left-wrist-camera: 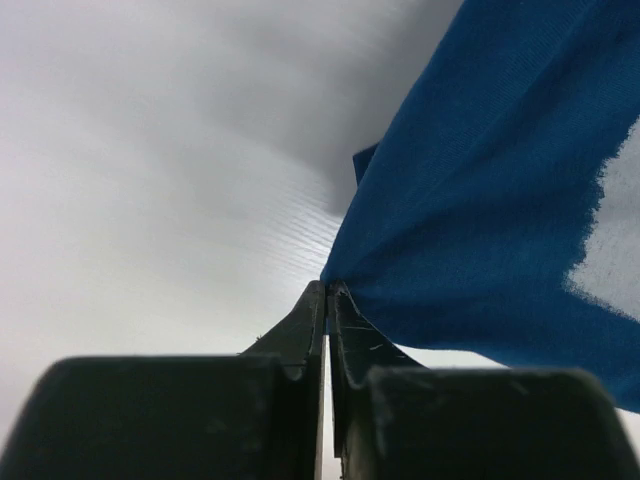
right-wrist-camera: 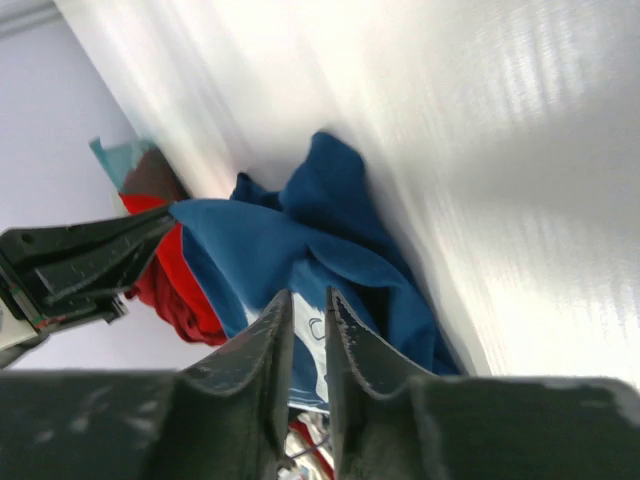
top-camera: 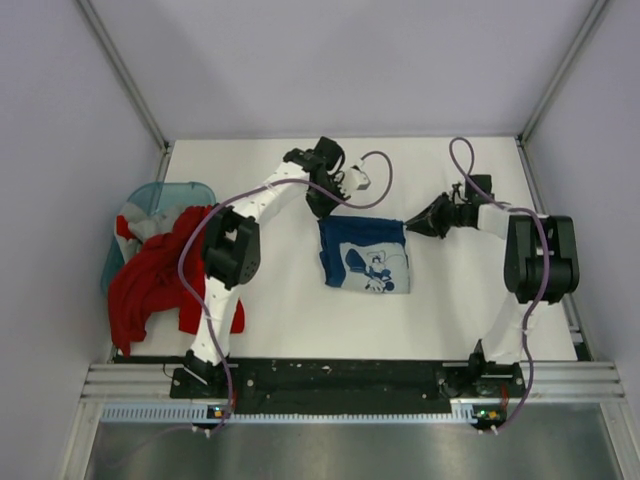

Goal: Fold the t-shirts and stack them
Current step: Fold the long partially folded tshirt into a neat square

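Mid-fold on the navy-blue t-shirt (top-camera: 365,258): the left gripper (left-wrist-camera: 327,290), pressed together, pinches one far corner; the right gripper (right-wrist-camera: 305,300) sits at the other, jaws a slit apart, grip impossible to tell. The shirt lies print-up between and nearward of both claws, long axis seemingly claw to claw; next, likely, the claws open and back off, leaving that edge where it is.

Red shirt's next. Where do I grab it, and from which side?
On the red t-shirt, probably the loose lobe spread on the table toward its near edge; come from above on its table-centre side. Its far end drapes over the teal basket, mixed with a grey-white shirt, so gripping there could drag those.
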`<state>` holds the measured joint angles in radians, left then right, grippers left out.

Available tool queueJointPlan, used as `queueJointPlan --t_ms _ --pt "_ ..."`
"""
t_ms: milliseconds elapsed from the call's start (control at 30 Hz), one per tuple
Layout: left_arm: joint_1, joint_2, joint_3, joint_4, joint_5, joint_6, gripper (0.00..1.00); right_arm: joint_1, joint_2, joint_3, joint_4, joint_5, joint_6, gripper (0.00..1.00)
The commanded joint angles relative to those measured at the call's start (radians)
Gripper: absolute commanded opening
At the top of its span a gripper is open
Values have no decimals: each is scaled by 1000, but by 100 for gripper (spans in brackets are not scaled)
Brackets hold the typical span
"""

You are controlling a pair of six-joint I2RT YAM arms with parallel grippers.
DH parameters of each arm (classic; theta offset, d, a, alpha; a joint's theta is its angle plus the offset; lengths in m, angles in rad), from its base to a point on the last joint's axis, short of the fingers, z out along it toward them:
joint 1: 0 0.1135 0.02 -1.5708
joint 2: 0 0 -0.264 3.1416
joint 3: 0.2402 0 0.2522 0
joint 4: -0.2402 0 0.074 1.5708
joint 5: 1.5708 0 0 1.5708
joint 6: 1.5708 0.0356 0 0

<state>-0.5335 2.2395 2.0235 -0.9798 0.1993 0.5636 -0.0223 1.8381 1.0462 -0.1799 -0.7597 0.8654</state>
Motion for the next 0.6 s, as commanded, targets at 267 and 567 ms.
queueJointPlan --t_ms 267,567 --pt "18 29 161 176 -454 -119 29 5 -12 274 -203 277 -245 40" --pt "-87 -443 -328 247 126 -196 14 188 -175 59 -66 156 -336 3"
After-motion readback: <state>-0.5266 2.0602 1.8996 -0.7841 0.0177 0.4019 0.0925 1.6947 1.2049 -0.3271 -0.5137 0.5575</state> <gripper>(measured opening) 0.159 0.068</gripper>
